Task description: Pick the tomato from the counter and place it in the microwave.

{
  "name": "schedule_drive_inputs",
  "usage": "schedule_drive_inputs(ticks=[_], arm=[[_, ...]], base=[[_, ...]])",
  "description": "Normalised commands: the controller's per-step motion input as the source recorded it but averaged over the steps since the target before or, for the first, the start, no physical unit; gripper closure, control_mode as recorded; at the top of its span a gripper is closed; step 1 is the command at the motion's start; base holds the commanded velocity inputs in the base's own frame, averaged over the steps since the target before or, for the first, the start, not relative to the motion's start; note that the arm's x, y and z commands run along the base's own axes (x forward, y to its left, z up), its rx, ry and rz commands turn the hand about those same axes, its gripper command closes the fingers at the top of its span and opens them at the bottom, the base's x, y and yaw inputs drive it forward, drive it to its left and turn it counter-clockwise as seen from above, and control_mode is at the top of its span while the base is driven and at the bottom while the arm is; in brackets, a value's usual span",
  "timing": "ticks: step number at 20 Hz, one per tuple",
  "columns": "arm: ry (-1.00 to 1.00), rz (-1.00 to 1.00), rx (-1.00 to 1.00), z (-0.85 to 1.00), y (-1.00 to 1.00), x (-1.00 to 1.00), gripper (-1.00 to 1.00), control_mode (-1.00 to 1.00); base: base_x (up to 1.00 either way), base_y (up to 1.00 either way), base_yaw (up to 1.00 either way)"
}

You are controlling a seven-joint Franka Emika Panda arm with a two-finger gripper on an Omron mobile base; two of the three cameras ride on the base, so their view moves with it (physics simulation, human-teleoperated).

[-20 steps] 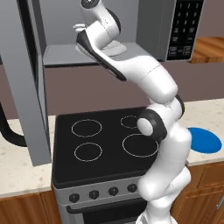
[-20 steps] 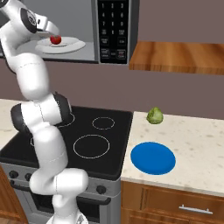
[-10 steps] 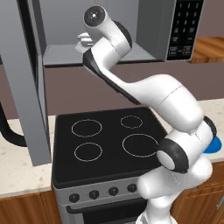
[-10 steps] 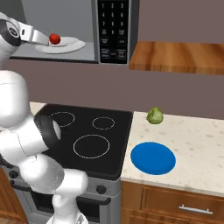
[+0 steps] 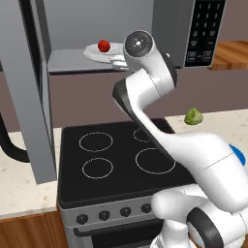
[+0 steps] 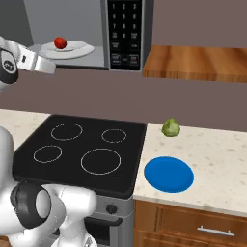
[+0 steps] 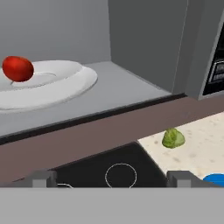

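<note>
The tomato (image 5: pixel 103 46) (image 6: pixel 60 43) (image 7: pixel 17 68), a small glossy red ball, rests on the white round plate (image 7: pixel 65 85) inside the open microwave (image 5: pixel 72 60). My gripper (image 7: pixel 111 178) hovers just outside the microwave's opening, below and to the right of the tomato and apart from it. Its two fingertips (image 7: pixel 41 177) stand wide apart, open, with nothing between them. In the left base view the gripper (image 5: pixel 116 61) is at the front edge of the microwave floor. The counter (image 6: pixel 212 154) lies below to the right.
The grey microwave door (image 5: pixel 29 92) hangs open at the left. The black keypad panel (image 6: pixel 123 34) is right of the cavity. Below lies the black stovetop (image 6: pixel 82 149). A light-green lumpy object (image 6: pixel 171 128) and a blue plate (image 6: pixel 169 174) sit on the counter.
The gripper has drawn back out of the microwave and dropped a little lower. The tomato stays on the plate, free of the fingers. The arm's lower links have swung round.
</note>
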Motion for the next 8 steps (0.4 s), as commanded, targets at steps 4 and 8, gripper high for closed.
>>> schedule_drive_inputs(ticks=[4,8], arm=[[0.24,-0.10,0.04,-0.48,-0.09,-1.00,-1.00,-1.00],[0.26,-0.06,0.04,-0.87,-0.23,-1.00,-1.00,-1.00]], base=[[0.00,0.00,0.00],[0.00,0.00,0.00]])
